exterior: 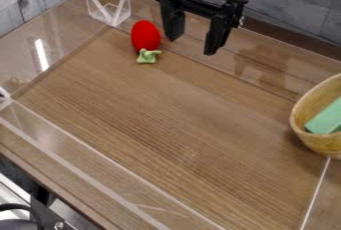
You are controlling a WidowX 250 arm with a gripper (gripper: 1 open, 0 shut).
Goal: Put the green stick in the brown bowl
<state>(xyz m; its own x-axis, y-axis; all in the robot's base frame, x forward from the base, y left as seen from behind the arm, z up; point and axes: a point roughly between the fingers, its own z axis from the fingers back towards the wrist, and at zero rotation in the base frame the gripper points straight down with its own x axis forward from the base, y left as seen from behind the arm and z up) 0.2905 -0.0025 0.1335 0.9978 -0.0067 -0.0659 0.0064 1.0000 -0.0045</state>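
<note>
The green stick (pixel 325 116) lies inside the brown bowl (pixel 304 105), at the right edge of the view. Largest is the wooden surface (pixel 173 124) beneath everything. Over its far part hangs the black tool (pixel 196 35), its two fingers spread well apart with nothing between them. The bowl comes next, then the stick, and smallest the red strawberry toy (pixel 146 36), near the tool, with its green leafy bit (pixel 148 57).

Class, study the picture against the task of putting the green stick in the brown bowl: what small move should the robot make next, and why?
Probably back the black gripper away without touching anything, since the pale mint-green flat bar already appears to lie inside the round tan bowl, across the table from the arm.
</note>
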